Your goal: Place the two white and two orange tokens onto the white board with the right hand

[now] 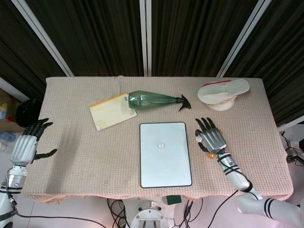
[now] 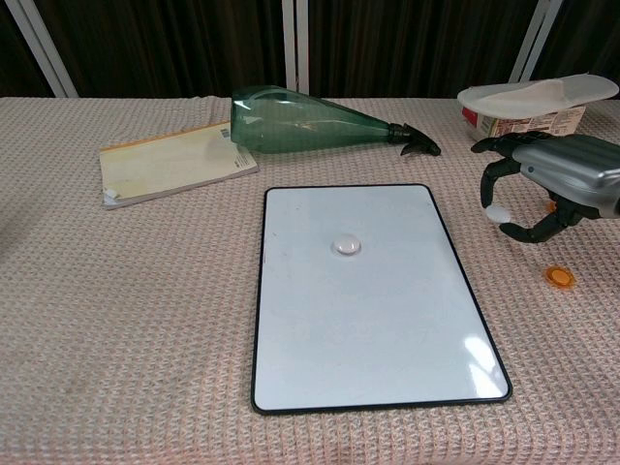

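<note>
Only tub (image 2: 528, 123) label printed, unreadable; board (image 2: 368, 291) blank.

Dark ribbed wall panels (image 1: 190, 33) with pale strips stand behind the cloth-covered table (image 1: 71, 142).

Table (image 1: 76, 156): the board (image 1: 165, 166) lies at the middle, toward the front edge, with one token (image 1: 161, 145) resting on its far half. Behind the board, a bottle (image 1: 154, 100) lies on its side, its base overlapping the right end of a booklet (image 1: 110, 112) that lies to the board's far left. Near the far right corner sits a tub (image 1: 222, 95). The right hand (image 1: 210, 139) is just right of the board's far half, raised above the table, a second token (image 2: 498, 214) pinched at its fingertips. A third token (image 2: 558, 277) lies on the table just in front of that hand; a fourth (image 2: 554, 205) is partly hidden behind it. The left hand (image 1: 27, 145) is at the left edge, well apart from everything.
</note>
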